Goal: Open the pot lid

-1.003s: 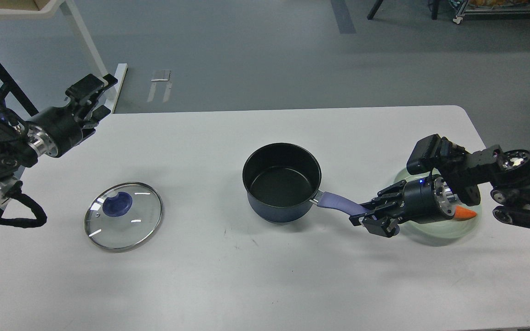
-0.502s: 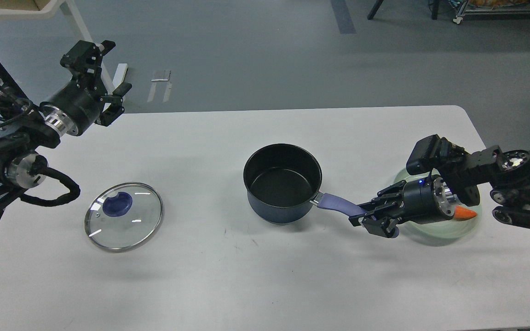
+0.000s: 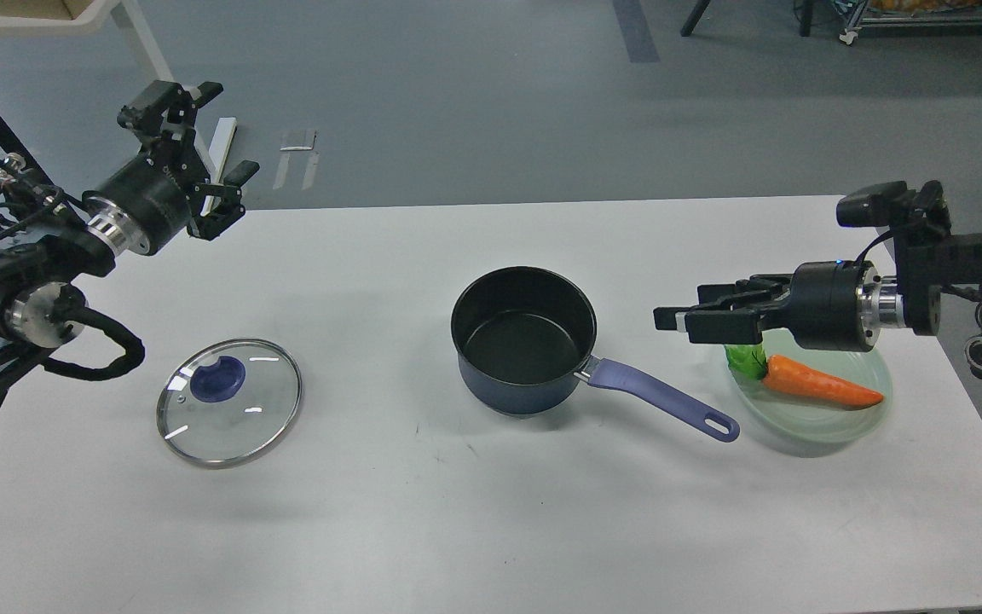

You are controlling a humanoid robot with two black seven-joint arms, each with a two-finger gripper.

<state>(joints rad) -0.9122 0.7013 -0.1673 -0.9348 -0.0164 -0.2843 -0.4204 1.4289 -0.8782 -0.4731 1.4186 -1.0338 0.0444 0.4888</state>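
Observation:
The dark navy-blue pot point(image 3: 522, 344) stands uncovered at the middle of the white table, its black inside empty. Its purple-blue handle point(image 3: 660, 399) points right and toward me and lies free. The glass lid point(image 3: 230, 402) with its purple-blue knob point(image 3: 217, 379) lies flat on the table, well left of the pot. My left gripper point(image 3: 229, 130) is open and empty, raised over the table's far left corner. My right gripper point(image 3: 680, 309) is open and empty, hovering above and behind the handle's end.
A pale green plate point(image 3: 832, 431) with an orange carrot point(image 3: 817, 386) sits at the right, just under my right wrist. The table's far edge point(image 3: 491, 205) runs behind the pot. A white frame leg point(image 3: 158, 64) stands on the floor at far left.
My right gripper has let go of the pot handle and moved up and back to the right, uncovering the carrot. My left gripper has swung upward and turned. Pot and lid stay put.

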